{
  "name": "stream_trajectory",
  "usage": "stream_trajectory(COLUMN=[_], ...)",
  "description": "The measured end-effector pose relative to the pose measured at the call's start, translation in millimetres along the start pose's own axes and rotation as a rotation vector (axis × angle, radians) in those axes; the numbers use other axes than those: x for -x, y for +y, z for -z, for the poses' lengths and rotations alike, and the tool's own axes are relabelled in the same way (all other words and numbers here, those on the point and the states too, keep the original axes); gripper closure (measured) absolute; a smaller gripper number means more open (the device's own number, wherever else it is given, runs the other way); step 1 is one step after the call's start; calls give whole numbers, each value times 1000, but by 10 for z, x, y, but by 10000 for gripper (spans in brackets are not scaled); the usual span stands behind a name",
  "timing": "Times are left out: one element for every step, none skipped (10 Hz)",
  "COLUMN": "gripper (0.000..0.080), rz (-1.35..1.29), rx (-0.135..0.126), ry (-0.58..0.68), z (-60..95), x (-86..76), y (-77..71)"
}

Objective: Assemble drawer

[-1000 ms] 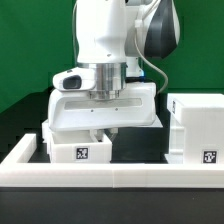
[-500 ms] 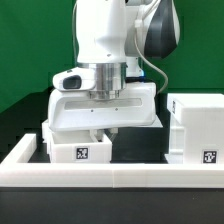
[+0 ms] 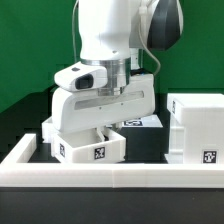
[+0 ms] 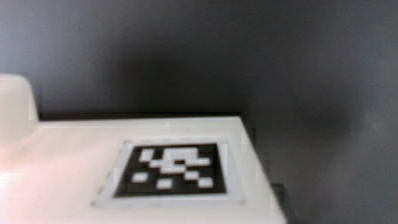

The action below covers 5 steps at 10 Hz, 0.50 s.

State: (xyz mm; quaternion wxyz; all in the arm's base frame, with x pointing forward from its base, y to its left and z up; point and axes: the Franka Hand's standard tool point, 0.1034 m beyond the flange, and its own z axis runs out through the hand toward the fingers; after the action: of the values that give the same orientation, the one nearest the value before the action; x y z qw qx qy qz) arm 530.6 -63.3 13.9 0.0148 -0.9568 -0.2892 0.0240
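In the exterior view, the white arm reaches down in the middle of the scene, and its gripper point(image 3: 101, 124) goes into the top of a white drawer piece point(image 3: 85, 143). This piece stands tilted on the black table point(image 3: 150, 150), just behind the long white bar point(image 3: 110, 172) at the front. On its front face it has a marker tag point(image 3: 98, 152). The fingers are partly hidden by the walls of the piece, but they are nearly closed and hold it. A bigger white box point(image 3: 195, 122) stands at the exterior view's right, apart from the piece.

In the wrist view, a flat white face of the drawer piece point(image 4: 71, 150) is very close and blurred. It carries a black and white tag point(image 4: 175, 170), and the dark table point(image 4: 214, 50) is behind it. The fingers are not clear here.
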Motion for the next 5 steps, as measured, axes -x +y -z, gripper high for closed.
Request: stream_trajectory(gripper=[758, 758, 758, 758, 758], rz=[67, 110, 205, 307, 370], rx=[0, 0, 6, 27, 25], ry=[-2, -2, -2, 6, -3], z=[-7, -8, -11, -21, -38], x=[9, 13, 17, 13, 28], y=[2, 6, 6, -22, -73])
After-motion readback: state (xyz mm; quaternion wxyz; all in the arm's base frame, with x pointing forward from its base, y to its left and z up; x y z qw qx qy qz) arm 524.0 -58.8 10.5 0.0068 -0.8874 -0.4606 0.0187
